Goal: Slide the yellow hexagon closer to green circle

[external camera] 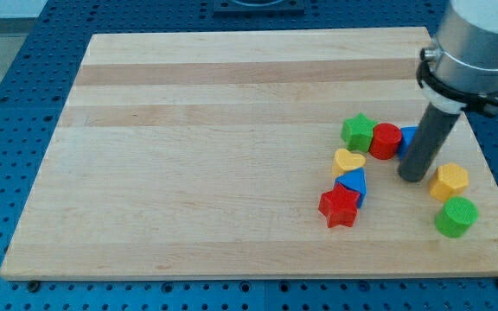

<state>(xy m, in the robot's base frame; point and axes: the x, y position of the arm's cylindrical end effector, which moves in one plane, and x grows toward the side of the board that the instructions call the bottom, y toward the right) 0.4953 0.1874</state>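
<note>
Blue pegboard surrounds a pale wooden tabletop point(232, 147), which fills most of the view. Next in size is the arm's grey housing at the top right corner, from which one dark rod drops to the board; my tip point(412, 177) rests on the wood near the right edge, bare and grasping nothing (it has no jaws to open or close).

Eight blocks lie on the board, all in its right half: two yellow, two green, two red that I can count whole, and two blue, one of them mostly hidden behind the rod.

By colour: a yellow hexagon point(450, 181) and a yellow heart point(347, 161); a green circle point(456, 216) and a green star point(358, 131); a red cylinder point(386, 140) and a red star point(339, 207); a blue block point(354, 184) between heart and red star, and a blue sliver point(408, 136) whose shape I cannot tell.

The yellow hexagon is flat-topped, orange-yellow, with faceted sides. It sits near the right edge, just beside my tip on the view's right, and just above the green circle, almost touching it.
</note>
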